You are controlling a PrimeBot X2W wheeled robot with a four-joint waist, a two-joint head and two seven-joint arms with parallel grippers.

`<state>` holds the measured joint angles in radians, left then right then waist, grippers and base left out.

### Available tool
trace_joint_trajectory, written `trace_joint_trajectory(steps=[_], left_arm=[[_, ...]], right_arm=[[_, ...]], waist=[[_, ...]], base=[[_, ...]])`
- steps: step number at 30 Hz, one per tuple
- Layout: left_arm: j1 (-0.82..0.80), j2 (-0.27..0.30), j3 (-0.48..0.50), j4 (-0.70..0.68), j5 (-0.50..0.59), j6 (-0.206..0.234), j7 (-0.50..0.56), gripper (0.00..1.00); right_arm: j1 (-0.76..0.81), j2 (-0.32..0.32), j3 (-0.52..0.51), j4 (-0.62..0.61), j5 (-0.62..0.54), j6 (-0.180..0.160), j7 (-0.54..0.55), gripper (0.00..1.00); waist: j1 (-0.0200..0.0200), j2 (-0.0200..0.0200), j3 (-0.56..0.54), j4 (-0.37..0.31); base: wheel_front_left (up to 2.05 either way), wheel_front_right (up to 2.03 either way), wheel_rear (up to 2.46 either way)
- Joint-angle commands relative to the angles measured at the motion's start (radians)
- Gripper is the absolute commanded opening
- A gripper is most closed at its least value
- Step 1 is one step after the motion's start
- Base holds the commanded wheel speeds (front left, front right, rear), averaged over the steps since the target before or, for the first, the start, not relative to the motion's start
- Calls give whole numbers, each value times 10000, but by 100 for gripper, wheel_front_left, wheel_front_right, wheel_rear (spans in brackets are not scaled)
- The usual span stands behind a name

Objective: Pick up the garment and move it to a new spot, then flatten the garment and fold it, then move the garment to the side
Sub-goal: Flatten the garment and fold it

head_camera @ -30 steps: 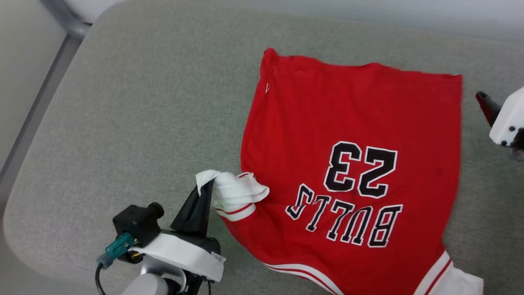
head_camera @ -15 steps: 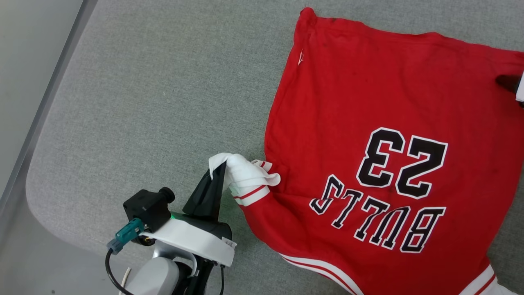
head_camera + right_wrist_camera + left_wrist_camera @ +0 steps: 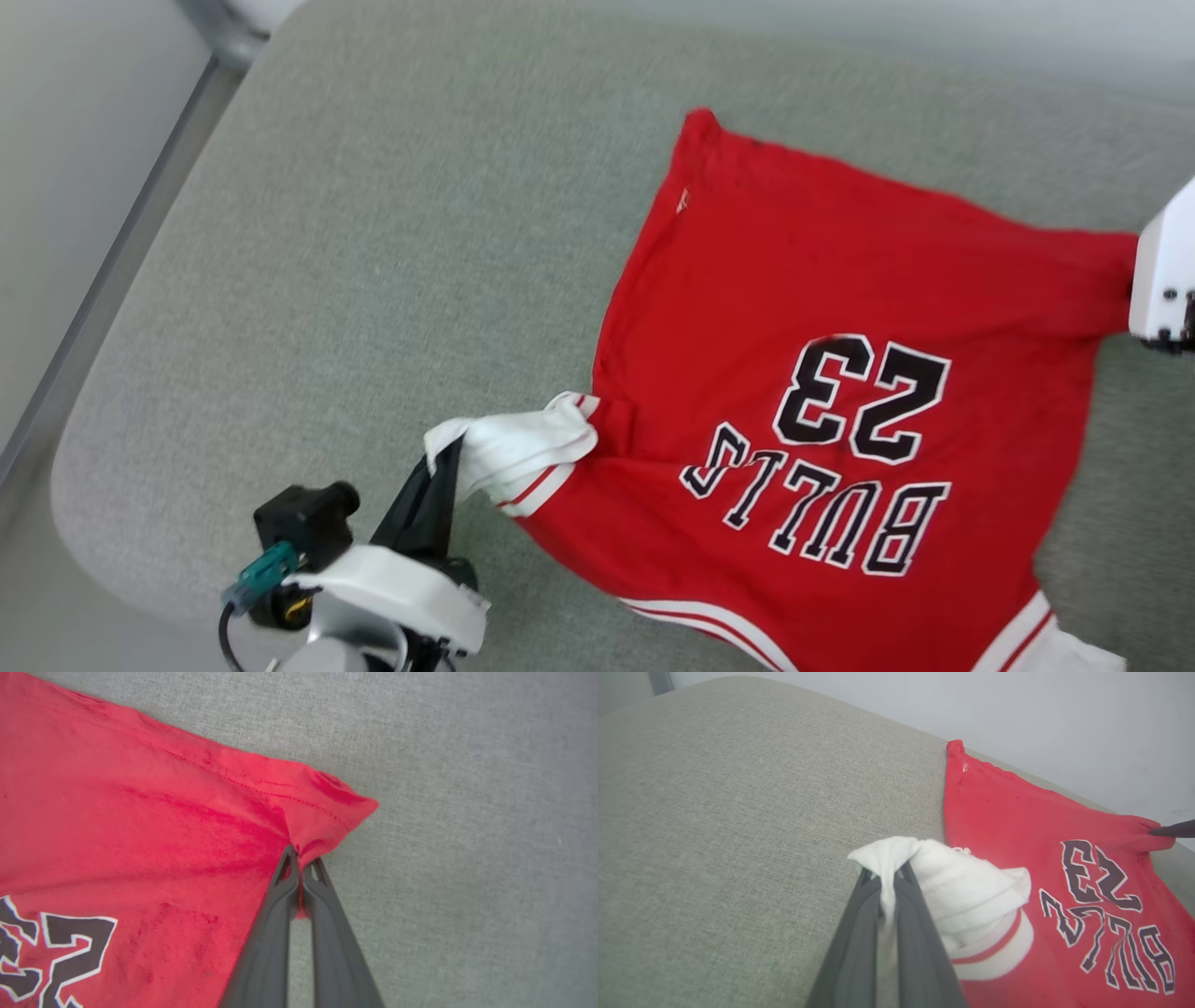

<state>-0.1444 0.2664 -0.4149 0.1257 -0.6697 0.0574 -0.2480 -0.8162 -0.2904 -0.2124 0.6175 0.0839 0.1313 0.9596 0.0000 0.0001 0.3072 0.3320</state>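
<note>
The garment is a red jersey with black "BULLS 23" print, spread on a grey cushion, print upside down in the head view. Low at the left, my left gripper is shut on its bunched white sleeve. From the left wrist, the dark fingers pinch that white sleeve beside the red cloth. At the right edge, the white body of my right gripper meets the hem corner. The right wrist view has my right gripper shut on the garment's puckered hem corner.
The grey cushion has a rounded front-left corner and open fabric left of the jersey. A pale floor strip and a metal rail run past its left edge. A light wall stands beyond the far edge. A second white sleeve peeks at bottom right.
My right gripper has closed on the jersey's far right hem corner, which now puckers toward it. The left gripper keeps its hold on the white sleeve. The head camera has shifted.
</note>
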Motion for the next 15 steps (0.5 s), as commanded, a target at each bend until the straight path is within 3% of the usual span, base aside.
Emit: trace_joint_trajectory(steps=[1, 5, 9, 15], left_arm=[[231, 110, 72, 39, -57, 89, 70, 0], [721, 414, 242, 39, -184, 345, 318, 0], [1251, 656, 391, -73, -317, 605, 551, 0], [1926, 937, 633, -253, -551, 963, 768, 0]], right_arm=[[499, -158, 166, -262, 268, -11, 43, 0], [1942, -520, 695, -1528, 1074, -11, 317, 0], [3895, -659, 567, -3213, 1762, -11, 712, 0], [7314, 7, -174, -5806, 2263, -9, 960, 0]], waist=[[0, -1, -810, -547], [0, -1, -1543, -1132], [0, -1, -2106, -1734], [0, -1, -2732, -2569]], base=[[0, 0, 0], [0, 0, 0], [0, 0, 0], [0, 0, 0]])
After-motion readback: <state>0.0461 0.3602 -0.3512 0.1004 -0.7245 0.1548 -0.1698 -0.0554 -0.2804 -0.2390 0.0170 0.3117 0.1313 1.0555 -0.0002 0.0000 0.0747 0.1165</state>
